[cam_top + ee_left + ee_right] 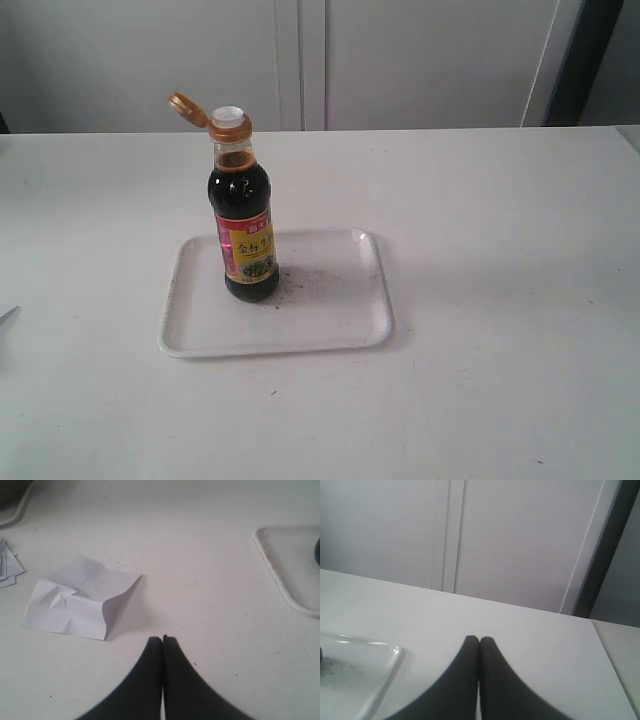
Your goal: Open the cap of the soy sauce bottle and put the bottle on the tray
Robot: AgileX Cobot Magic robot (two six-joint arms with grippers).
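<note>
A: How does the small clear glass soy sauce bottle (244, 215) look?

B: Upright, dark liquid inside, red and yellow label; its orange-brown flip-top cap (187, 107) hangs open beside the white spout.

A: Where is it?

B: On the flat white plastic tray (335, 318), toward the tray's left side. The left gripper (162, 639) and right gripper (479, 640) are both clenched on nothing, well apart from the bottle; a crumpled white paper sheet (80, 597) lies near the left one.

Right gripper (479, 639) over the white table (520, 640), black fingers (492, 680) pressed together, nothing between. Corner of the white tray (380, 672) near the fingers, dark specks on it. Pale panelled wall (520, 540) behind.
</note>
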